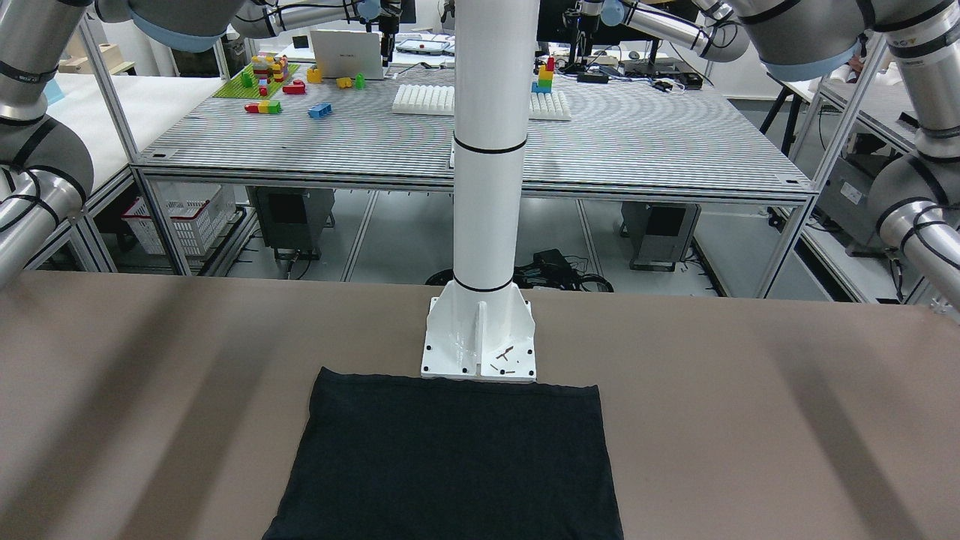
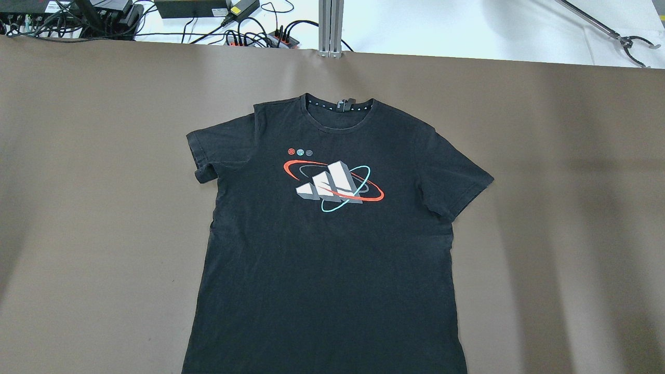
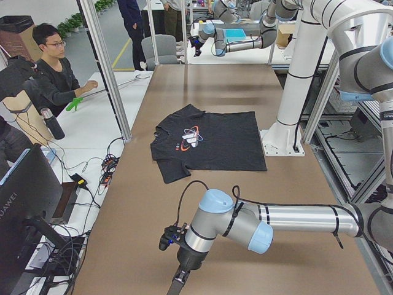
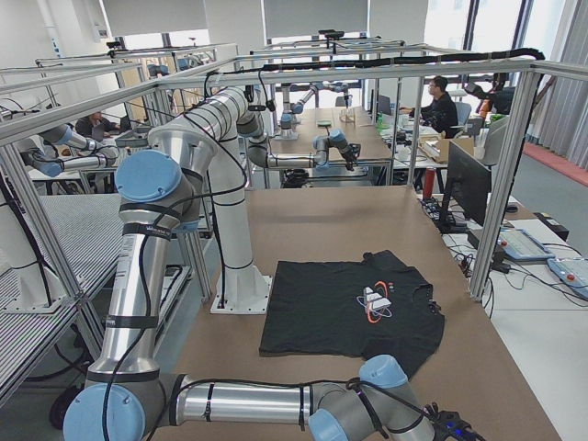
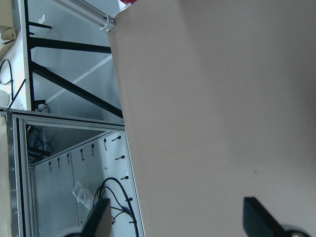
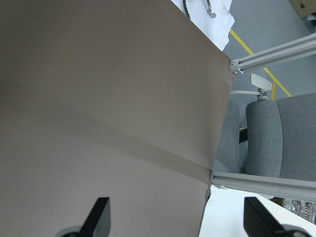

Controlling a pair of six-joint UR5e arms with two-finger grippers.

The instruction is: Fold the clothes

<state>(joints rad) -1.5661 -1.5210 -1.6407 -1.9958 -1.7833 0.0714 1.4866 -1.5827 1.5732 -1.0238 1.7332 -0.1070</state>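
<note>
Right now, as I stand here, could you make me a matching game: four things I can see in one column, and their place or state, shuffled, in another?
Things:
1. T-shirt
2. pillar's base plate
3. left gripper
4. toy bricks

Place or state:
a. open, at the brown table edge
b. on the far striped table
c. spread flat, print facing up
d. right at the shirt's hem

Pairs: 1-c, 2-d, 3-a, 4-b.

We found the clothes (image 2: 327, 259) spread on the table (image 2: 78, 182), hem (image 1: 457, 385) just beside the base plate (image 1: 480, 341). The collar (image 2: 337, 108) lay opposite.
</note>
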